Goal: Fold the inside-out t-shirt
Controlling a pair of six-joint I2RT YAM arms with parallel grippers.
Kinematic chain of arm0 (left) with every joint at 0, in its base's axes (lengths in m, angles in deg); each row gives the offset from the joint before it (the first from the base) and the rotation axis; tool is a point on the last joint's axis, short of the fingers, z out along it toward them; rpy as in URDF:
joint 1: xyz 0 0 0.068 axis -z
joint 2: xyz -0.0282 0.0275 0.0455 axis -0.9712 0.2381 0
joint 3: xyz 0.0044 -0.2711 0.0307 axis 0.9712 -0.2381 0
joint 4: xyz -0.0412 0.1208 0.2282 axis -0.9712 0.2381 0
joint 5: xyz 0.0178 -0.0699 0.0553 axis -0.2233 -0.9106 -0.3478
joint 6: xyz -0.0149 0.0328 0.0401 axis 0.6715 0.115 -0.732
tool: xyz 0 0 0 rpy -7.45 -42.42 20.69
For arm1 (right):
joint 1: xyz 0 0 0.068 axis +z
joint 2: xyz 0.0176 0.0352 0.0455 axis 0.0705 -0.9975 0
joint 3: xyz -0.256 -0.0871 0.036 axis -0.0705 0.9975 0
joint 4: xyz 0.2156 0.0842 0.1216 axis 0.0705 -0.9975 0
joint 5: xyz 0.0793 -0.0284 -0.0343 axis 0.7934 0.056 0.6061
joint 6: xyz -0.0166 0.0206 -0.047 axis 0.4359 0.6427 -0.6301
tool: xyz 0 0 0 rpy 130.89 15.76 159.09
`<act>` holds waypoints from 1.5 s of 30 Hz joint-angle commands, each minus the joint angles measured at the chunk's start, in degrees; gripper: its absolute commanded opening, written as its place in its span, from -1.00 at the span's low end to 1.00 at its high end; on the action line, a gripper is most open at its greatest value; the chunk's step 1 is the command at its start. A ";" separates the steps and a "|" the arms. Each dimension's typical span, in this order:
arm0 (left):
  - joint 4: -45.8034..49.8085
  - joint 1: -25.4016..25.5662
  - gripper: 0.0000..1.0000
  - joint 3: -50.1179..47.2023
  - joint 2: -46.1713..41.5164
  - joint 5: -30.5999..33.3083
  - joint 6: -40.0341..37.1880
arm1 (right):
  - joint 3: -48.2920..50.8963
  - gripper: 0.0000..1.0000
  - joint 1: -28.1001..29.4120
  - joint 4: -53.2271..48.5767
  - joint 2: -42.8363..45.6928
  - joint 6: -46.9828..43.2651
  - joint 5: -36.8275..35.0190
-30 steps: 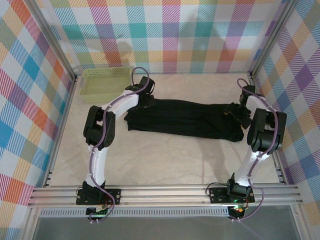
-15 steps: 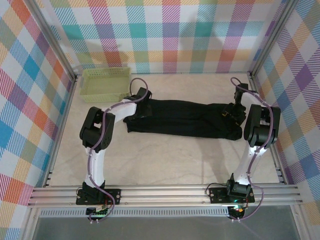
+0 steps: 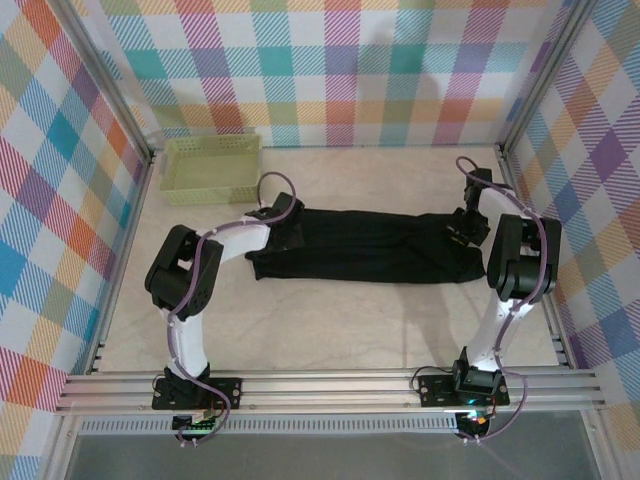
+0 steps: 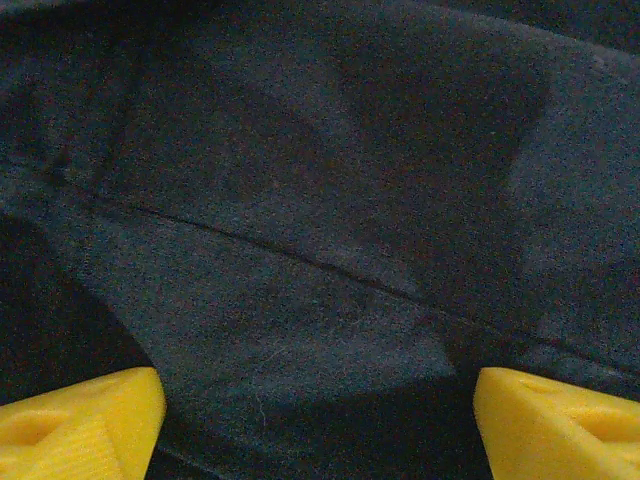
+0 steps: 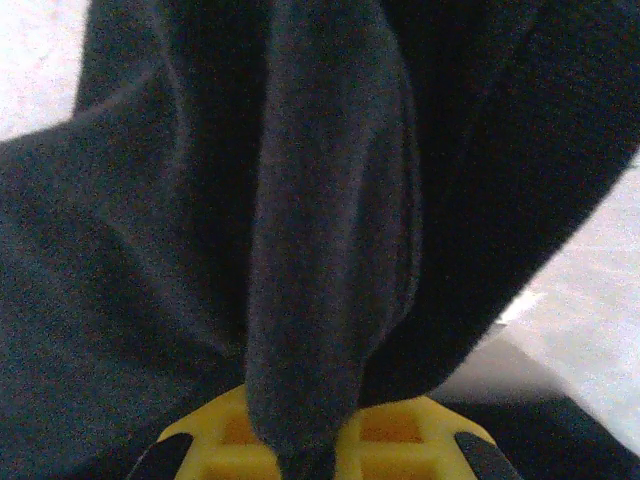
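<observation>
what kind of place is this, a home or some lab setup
Probably a robot lab test cell, not a home: plaid backdrop panels wall in the table, aluminium rails frame it, and a left arm and right arm are bolted at its near edge, over a black t-shirt.

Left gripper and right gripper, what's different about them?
The left gripper is spread wide open over the plain black cloth t-shirt; the right gripper is shut, pinching a fold of it. The left gripper is at the shirt's left end, the right gripper at its right end. Both have yellow fingers.
</observation>
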 commanded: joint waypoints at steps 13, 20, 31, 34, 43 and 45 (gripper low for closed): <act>11.21 10.14 0.83 -3.56 -14.79 2.51 6.22 | -13.31 -1.00 7.64 -16.32 9.23 -7.49 -19.87; 7.19 5.79 0.53 -9.23 -12.53 -1.06 5.67 | -18.98 -1.00 21.92 -24.25 9.96 -6.24 -19.39; -6.84 8.16 -0.22 -15.46 -8.97 -7.60 8.05 | -24.05 -1.00 43.51 -19.34 6.71 6.51 -2.21; -9.72 8.86 -0.36 -17.79 -9.54 -8.43 8.81 | -23.69 -1.00 45.93 -15.28 4.99 9.78 1.11; -14.77 10.53 -0.55 -22.85 -11.05 -9.18 10.82 | -29.49 -1.00 51.21 -9.88 -3.45 15.07 5.56; -15.50 10.76 -0.57 -23.49 -11.27 -9.17 11.13 | -29.67 -1.00 51.57 -8.47 -4.30 16.03 7.60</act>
